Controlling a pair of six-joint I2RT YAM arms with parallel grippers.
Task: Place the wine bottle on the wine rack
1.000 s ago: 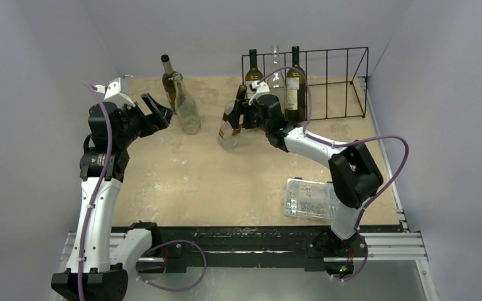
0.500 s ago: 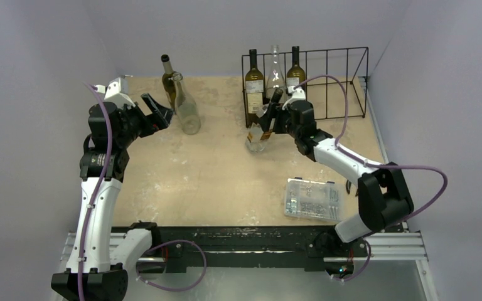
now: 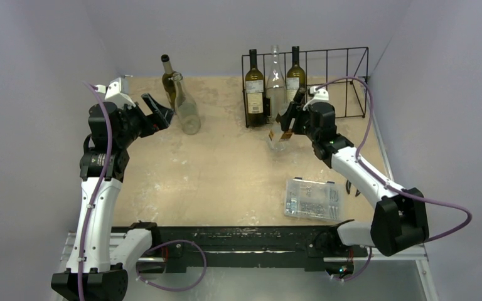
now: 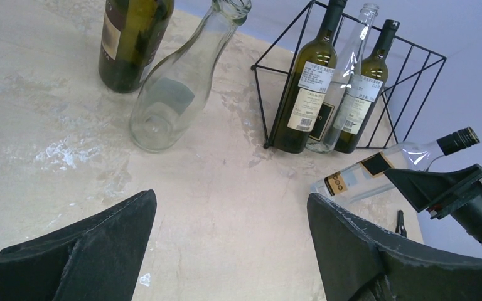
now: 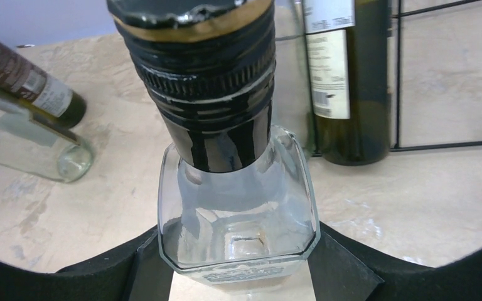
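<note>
Clear square glass bottle with black cap (image 3: 279, 139): clenched between right fingers (image 5: 342, 266), tilted, just near of long black wire rack (image 3: 345, 81), before its left slots. Tilted probably from a side grasp; to be uprighted before entry. Left slots taken by three upright bottles (image 3: 276, 81), two dark green, one clear; likely bound for bars further right. Seen only from right wrist: pads on both glass sides. Only from left wrist: cap raised rightward. Base on or off tan surface (image 3: 226, 169): cannot tell. Left fingers (image 4: 100, 251) spread wide, holding nothing, parked by dark green bottle (image 3: 168, 78) and leaning clear bottle (image 3: 188, 113), far left.
</note>
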